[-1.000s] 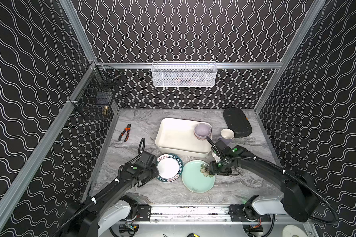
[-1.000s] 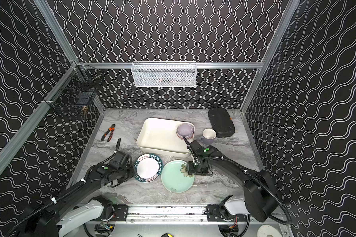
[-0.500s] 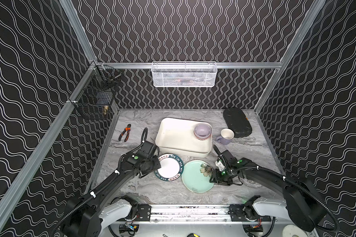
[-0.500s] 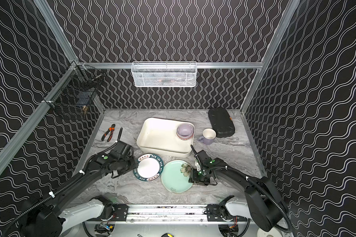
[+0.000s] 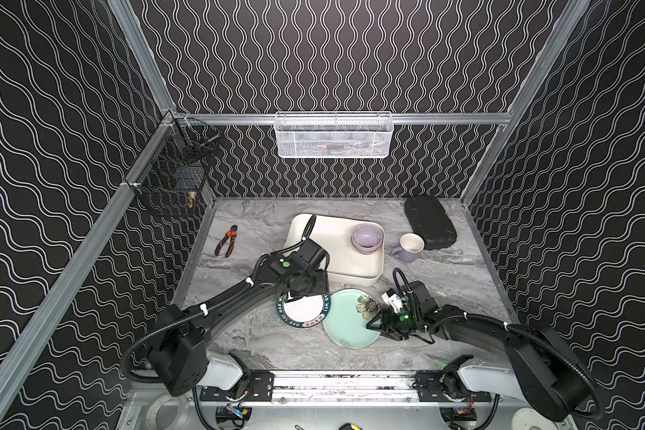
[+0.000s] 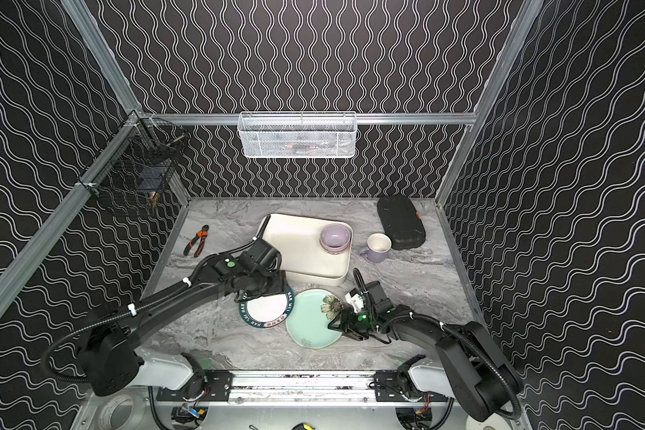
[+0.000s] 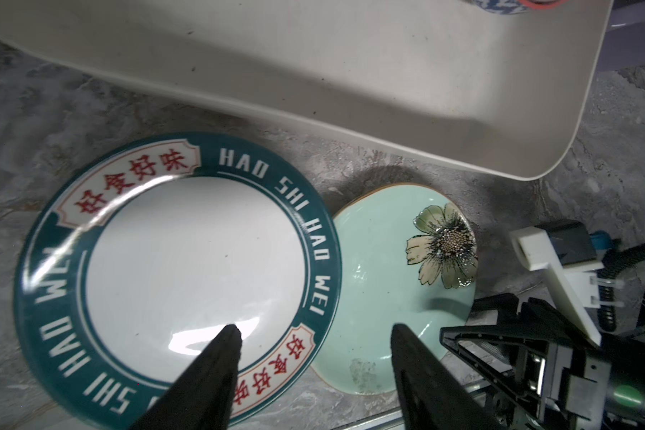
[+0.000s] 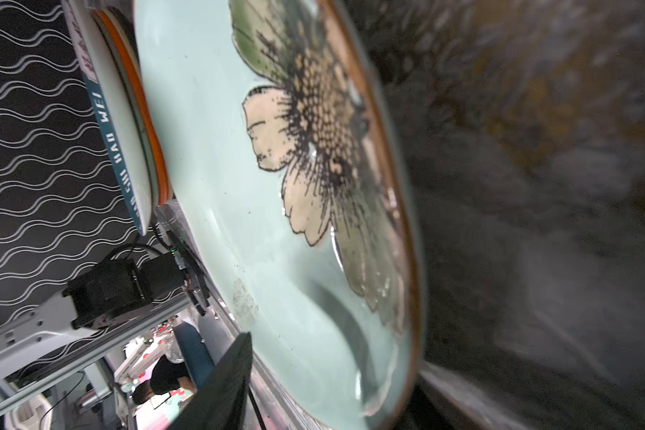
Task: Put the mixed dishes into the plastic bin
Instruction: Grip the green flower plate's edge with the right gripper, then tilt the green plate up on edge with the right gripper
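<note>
We are looking into a robot lab test cell: black wave-patterned panels [image 5: 332, 56] on aluminium framing [image 5: 444, 118] enclose a marble-look tabletop [image 5: 462, 275]. A left arm [image 5: 235, 301] and a right arm [image 5: 473, 327] mount on a front rail [image 5: 343, 383], and a white mesh basket [image 5: 334, 136] hangs on the frame.

We see black walls [image 5: 332, 56] with white wavy lines closing the cell from 9 through 12 to 3 o'clock. Aluminium rails [image 5: 444, 118] frame the corners and run mid-height. A white wire mesh basket [image 5: 334, 136] hangs on the back rail at 12 o'clock, a black wire basket [image 5: 172, 182] at 10 o'clock. We log a grey marble-look tabletop [image 5: 462, 283] as the floor and an aluminium base rail [image 5: 343, 381] at 6 o'clock. The light is even and the shadows are soft.
</note>
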